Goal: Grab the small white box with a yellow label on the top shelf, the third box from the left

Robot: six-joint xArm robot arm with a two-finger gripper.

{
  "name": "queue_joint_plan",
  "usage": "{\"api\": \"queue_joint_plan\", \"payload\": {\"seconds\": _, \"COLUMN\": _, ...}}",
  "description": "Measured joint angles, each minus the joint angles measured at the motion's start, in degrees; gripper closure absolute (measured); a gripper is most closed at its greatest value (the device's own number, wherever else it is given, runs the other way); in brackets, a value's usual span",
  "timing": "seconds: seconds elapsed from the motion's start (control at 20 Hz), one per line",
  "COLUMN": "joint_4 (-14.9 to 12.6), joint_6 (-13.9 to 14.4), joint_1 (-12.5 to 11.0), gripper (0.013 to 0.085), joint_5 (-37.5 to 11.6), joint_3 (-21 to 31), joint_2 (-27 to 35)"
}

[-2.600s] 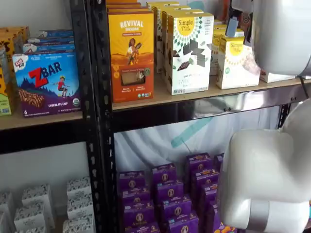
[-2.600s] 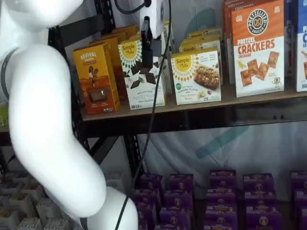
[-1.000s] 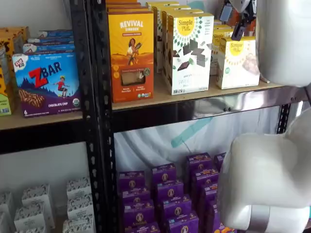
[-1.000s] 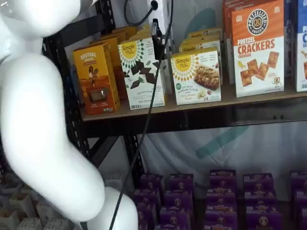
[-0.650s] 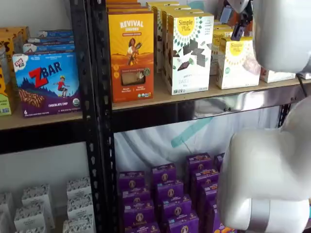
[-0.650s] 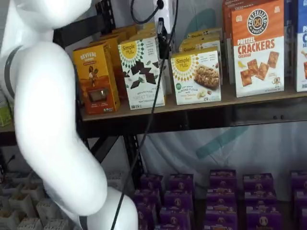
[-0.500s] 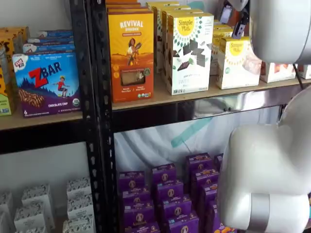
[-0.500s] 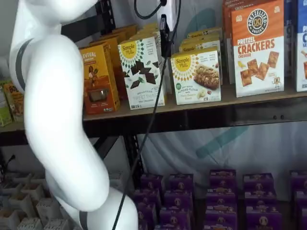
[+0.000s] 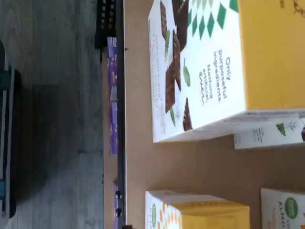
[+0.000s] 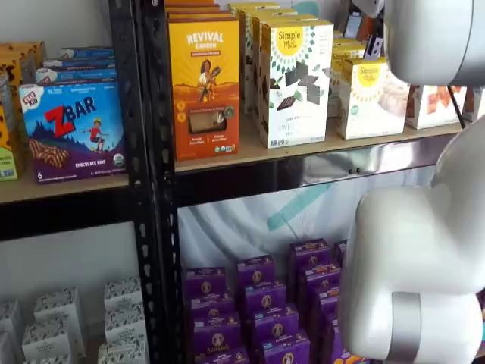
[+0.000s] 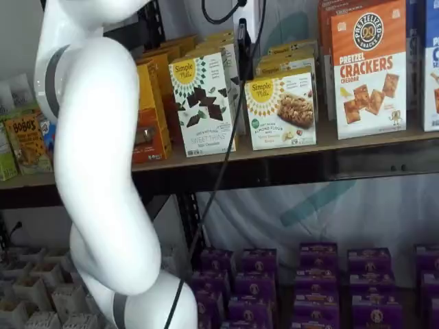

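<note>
Tool (image 11: 243, 42): side-on, state unclear | above small white box (image 11: 281, 110) | fingers absent in wrist view

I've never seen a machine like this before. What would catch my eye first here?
The big white arm fills the foreground in both shelf views, reaching up toward the top shelf. There its black tool hangs just left of the small white box with a yellow label. Below, rows of purple boxes stand out.

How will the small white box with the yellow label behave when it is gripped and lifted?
The small white box looks like thin cardboard, so probably light and may dent if squeezed hard. It is short and wide on the top shelf, so tipping seems unlikely.
</note>
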Motion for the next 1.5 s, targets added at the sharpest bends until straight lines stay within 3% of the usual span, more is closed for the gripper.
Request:
{"api": "queue_joint_plan", "payload": {"seconds": 0.65, "joint_4": -3.8, "joint_6": -0.04, "joint_1": 1.27, "gripper": 0.013, "joint_5": -0.45, "joint_3": -1.08, "joint_2": 2.98}}
{"api": "queue_joint_plan", "payload": {"seconds": 1.5, "joint_4": -9.63, "joint_6": 1.22, "joint_1": 4.0, "gripper": 0.013, "joint_5": -3.09, "joint_3": 4.8, "joint_2": 0.54}}
